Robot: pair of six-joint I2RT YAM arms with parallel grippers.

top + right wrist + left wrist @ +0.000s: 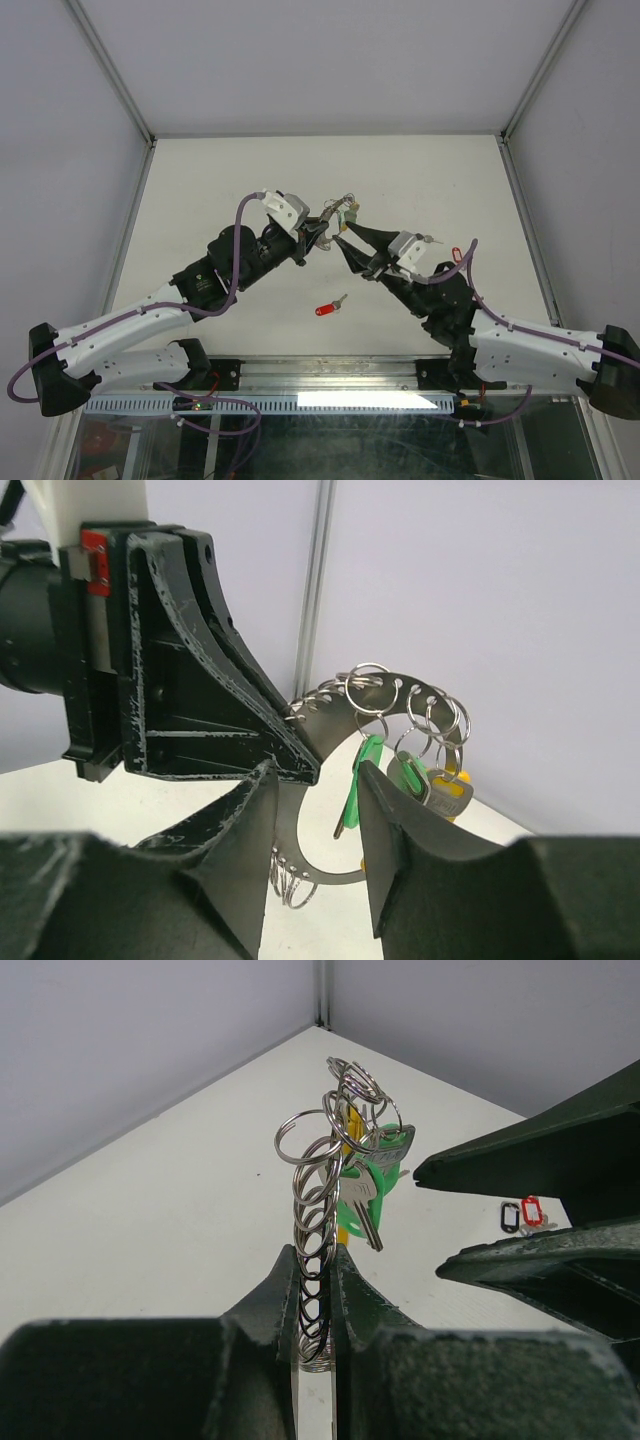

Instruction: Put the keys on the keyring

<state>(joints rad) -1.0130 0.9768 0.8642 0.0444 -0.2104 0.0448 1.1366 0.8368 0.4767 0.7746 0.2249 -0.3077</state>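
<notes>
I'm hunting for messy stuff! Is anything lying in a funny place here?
Yes: a red-tagged key lies all alone on the table, away from the keyring. The left gripper holds the keyring up, with a green-tagged key and a yellow tag hanging on it.

The keyring is bright, polished silver metal, its small wire loops glinting. The keys hanging from it are duller silver metal, with a glossy green plastic tag. The left gripper has matt, dark, grainy plastic fingers with scuffed edges, and the table is smooth, matt white.
</notes>
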